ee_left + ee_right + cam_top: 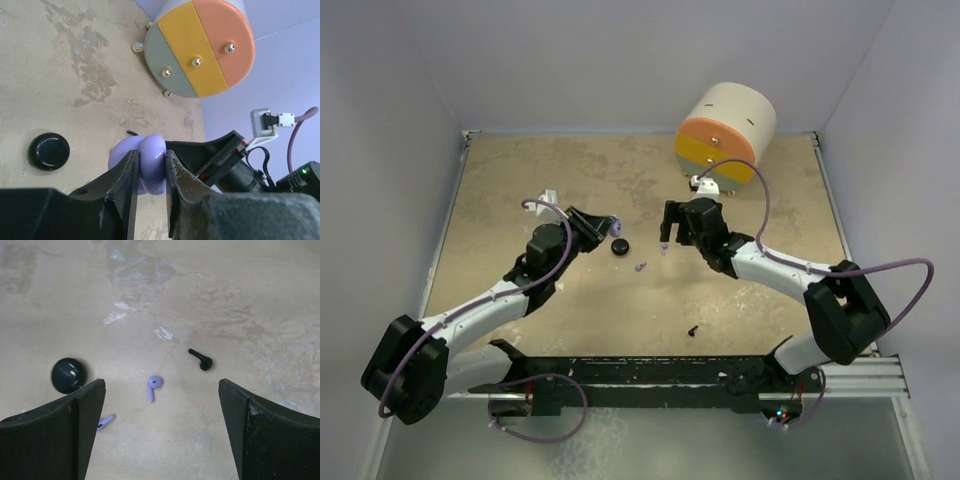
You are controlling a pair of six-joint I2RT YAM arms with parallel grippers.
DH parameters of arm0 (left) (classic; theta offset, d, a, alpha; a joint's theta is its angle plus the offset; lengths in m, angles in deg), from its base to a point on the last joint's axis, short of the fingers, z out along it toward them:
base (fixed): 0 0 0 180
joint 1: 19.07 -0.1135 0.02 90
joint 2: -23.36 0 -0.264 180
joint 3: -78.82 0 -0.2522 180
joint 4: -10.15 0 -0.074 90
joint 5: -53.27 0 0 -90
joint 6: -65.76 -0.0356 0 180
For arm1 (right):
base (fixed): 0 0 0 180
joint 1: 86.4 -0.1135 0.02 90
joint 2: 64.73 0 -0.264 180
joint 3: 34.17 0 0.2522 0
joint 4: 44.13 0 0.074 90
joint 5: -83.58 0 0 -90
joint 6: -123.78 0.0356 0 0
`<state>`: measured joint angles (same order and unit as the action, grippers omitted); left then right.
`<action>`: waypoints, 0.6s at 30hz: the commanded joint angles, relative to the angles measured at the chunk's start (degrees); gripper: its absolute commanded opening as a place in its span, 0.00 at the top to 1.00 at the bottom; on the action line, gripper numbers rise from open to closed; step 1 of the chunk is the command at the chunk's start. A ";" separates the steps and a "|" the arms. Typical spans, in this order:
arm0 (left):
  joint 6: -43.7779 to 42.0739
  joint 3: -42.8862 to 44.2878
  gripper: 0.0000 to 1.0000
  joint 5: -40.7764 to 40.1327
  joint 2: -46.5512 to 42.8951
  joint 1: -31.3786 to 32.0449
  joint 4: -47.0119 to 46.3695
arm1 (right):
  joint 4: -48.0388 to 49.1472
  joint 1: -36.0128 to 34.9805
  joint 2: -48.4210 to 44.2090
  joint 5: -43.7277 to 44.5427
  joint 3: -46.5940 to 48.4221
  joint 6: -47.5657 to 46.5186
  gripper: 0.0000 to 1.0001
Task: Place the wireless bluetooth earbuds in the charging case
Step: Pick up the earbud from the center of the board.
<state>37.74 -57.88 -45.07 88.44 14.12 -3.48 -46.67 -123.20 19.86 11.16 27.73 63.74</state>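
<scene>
My left gripper (610, 228) (151, 156) is shut on a rounded pale lilac charging case (152, 167) and holds it edge-on well above the table. A lilac earbud (154, 385) (641, 267) lies loose on the table between my right gripper's wide-open fingers. A second lilac bit (106, 421) peeks out beside the left finger (82, 430). A black earbud (201, 360) (692, 329) lies further off. My right gripper (667, 240) (161, 390) hovers over them, open and empty.
A black round puck (619, 247) (48, 151) (68, 375) lies between the grippers. A big drum with an orange, yellow and grey face (718, 135) (200, 47) lies at the back right. Pale walls (380, 150) enclose the tan table (520, 180).
</scene>
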 commanded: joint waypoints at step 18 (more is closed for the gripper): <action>4.07 -4.76 1.00 4.50 -5.32 -0.49 -2.93 | -2.75 0.42 9.98 -0.86 3.32 -3.02 0.32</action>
<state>40.32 -61.58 -42.86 83.98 13.95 -2.39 -49.12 -122.52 28.45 10.68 28.27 62.43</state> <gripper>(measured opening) 0.233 0.694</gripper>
